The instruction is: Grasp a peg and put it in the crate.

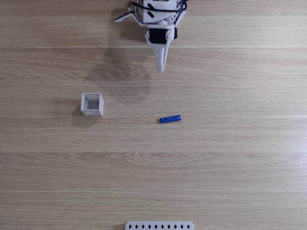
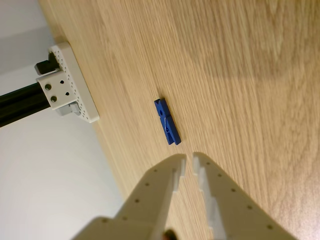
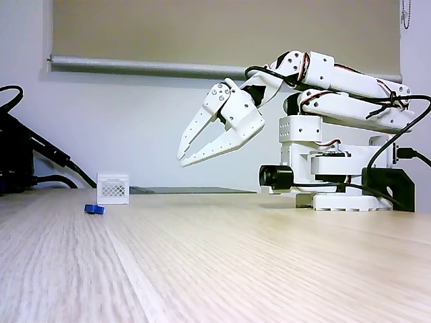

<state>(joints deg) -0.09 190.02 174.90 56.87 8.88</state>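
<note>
Beside the crate, well apart, lies the peg.

Looks like an office or home desk setup, not a lab proper. Light wood-grain bench fills the lower half of the side fixed view. Plain white wall behind, roller blind across the top. Black cables at the left edge. White arm on its base at right, wires trailing.
</note>
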